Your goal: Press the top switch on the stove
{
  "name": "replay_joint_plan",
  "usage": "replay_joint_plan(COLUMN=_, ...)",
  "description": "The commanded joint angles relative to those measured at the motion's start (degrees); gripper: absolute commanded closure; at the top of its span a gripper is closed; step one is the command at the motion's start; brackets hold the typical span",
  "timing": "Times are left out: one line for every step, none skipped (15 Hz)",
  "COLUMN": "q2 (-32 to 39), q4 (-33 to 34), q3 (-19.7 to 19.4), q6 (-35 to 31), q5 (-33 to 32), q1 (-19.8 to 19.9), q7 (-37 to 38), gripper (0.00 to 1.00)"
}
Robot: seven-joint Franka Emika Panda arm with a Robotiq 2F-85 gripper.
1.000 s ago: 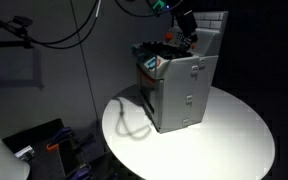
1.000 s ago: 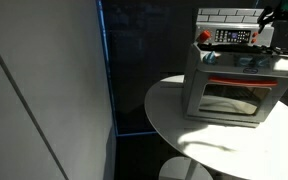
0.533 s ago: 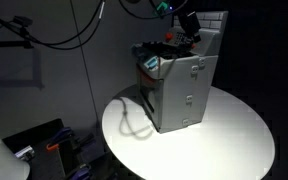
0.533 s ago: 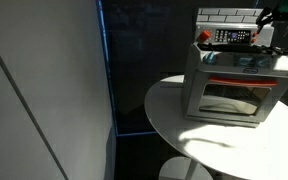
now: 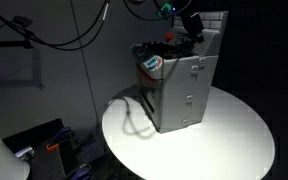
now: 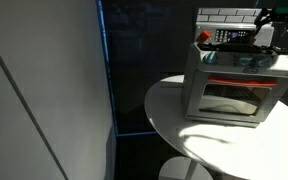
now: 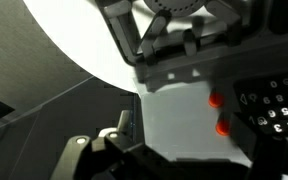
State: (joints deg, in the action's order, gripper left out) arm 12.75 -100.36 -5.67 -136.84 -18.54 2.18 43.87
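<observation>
Gripper [image 5: 193, 27] edged slightly toward the tiled back panel [image 5: 215, 22] of the stove [image 5: 187, 95] (small shift), at the same height

Small grey toy stove with white tiled back [image 6: 229, 90]; black robot gripper [image 5: 194, 36]: jaw state unreadable; switches [image 6: 231, 37] too small.

Small grey toy stove [image 6: 232, 88], upright on round white table, door shut, tiled back panel.

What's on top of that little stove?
On the stove: a black panel with pale buttons, a red button and a white tiled back. The gripper hides the corner beneath it.
</observation>
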Motion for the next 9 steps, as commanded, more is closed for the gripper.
replay_joint_plan(q2=1.5, q4=2.6, q3=-1.2, q6=0.5, q5=0.5, q1=-1.1, q7=0.9, gripper=0.0)
replay_joint_plan(q2=1.7, q4=2.7, q3=-1.2, q6=0.6, q5=0.6, q1=-1.1, q7=0.8, gripper=0.0)
replay_joint_plan(q2=1.8, q4=2.7, q3=-1.3, q6=0.6, q5=0.7, q1=-1.2, q7=0.9, gripper=0.0)
replay_joint_plan(q2=1.8, q4=2.8, q3=-1.3, q6=0.7, q5=0.8, q1=-1.2, q7=0.9, gripper=0.0)
replay_joint_plan(q2=1.9, q4=2.8, q3=-1.4, q6=0.6, q5=0.8, q1=-1.3, q7=0.9, gripper=0.0)
replay_joint_plan(q2=2.0, q4=2.8, q3=-1.4, q6=0.6, q5=0.8, q1=-1.3, q7=0.8, gripper=0.0)
replay_joint_plan(q2=2.1, q4=2.9, q3=-1.5, q6=0.6, q5=0.8, q1=-1.4, q7=0.9, gripper=0.0)
replay_joint_plan(q2=2.1, q4=3.0, q3=-1.5, q6=0.6, q5=0.8, q1=-1.5, q7=0.9, gripper=0.0)
replay_joint_plan(q2=2.2, q4=3.1, q3=-1.6, q6=0.6, q5=0.9, q1=-1.5, q7=0.8, gripper=0.0)
